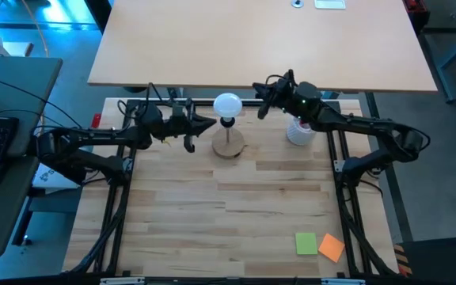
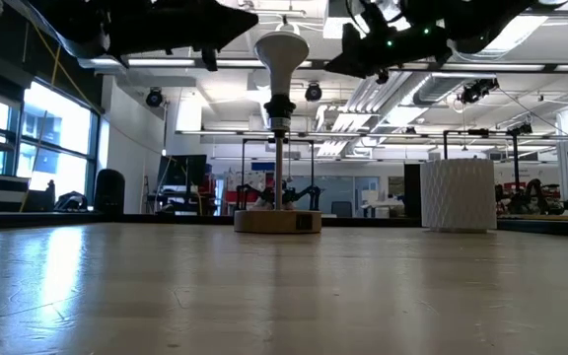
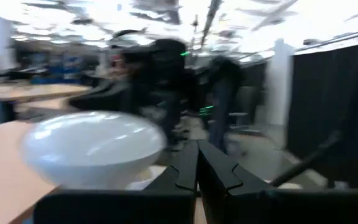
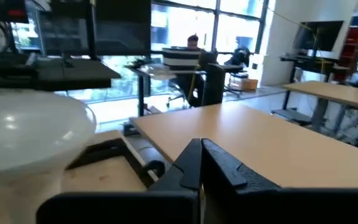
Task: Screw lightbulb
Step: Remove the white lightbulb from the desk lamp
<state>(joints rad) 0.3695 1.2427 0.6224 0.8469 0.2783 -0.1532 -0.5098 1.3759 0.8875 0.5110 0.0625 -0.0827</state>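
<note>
The white lightbulb [image 1: 227,104] stands upright with its narrow base in the black socket [image 2: 280,104] on top of the round wooden stand [image 1: 228,146]. My left gripper [image 1: 210,123] hovers just left of the bulb at bulb height, with its fingers shut and empty. In its wrist view the bulb [image 3: 92,149] shows beside the closed fingertips [image 3: 197,167]. My right gripper [image 1: 260,101] hovers a little to the right of the bulb, also shut and empty. The bulb shows off to one side in its wrist view [image 4: 30,134].
A white ribbed cup [image 1: 299,132] stands to the right of the stand, under my right arm. A green [image 1: 305,243] and an orange sticky note [image 1: 332,248] lie near the table's front right. A light wooden desk [image 1: 260,39] lies beyond the far edge.
</note>
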